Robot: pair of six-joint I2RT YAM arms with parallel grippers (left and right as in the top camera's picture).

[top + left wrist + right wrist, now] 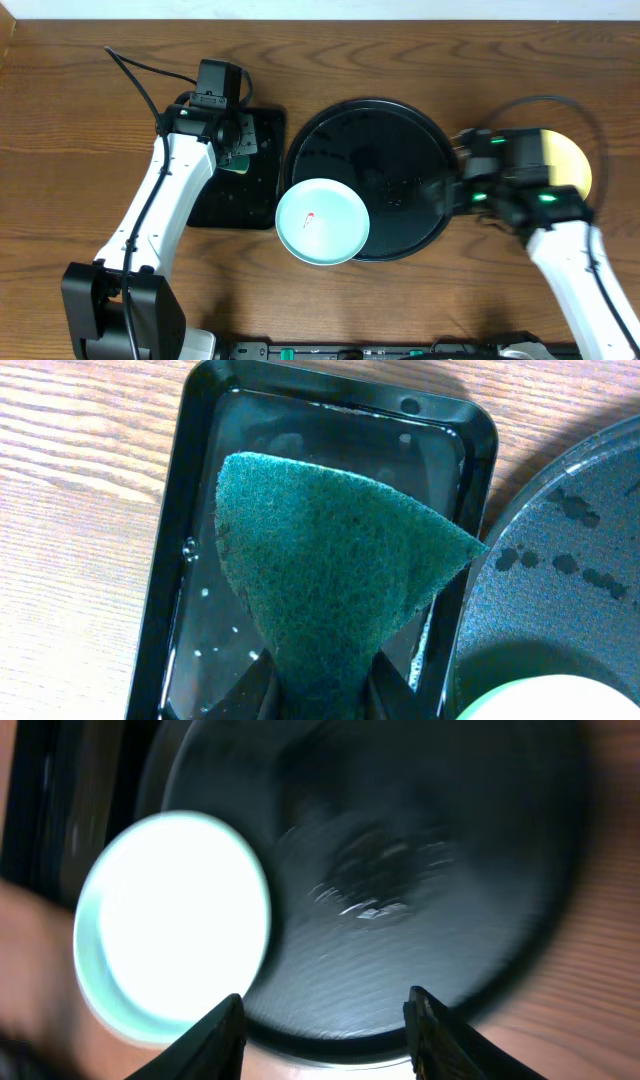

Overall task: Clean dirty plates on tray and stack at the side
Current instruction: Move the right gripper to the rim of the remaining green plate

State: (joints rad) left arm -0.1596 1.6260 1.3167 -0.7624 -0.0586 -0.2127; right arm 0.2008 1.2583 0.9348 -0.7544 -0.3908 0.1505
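A pale mint-blue plate (322,221) with a small red smear lies on the front-left rim of the round black tray (400,130); it also shows in the right wrist view (170,920) and at the lower right edge of the left wrist view (540,700). A yellow plate (568,165) lies on the table right of the tray, partly under my right arm. My left gripper (325,695) is shut on a green scouring pad (330,570) above the small rectangular tray (170,560). My right gripper (325,1020) is open and empty over the round tray's (420,850) right edge.
The rectangular black tray (215,205) sits left of the round tray and holds water. The round tray's surface is wet in the left wrist view (560,560). Bare wooden table (70,120) lies around both trays.
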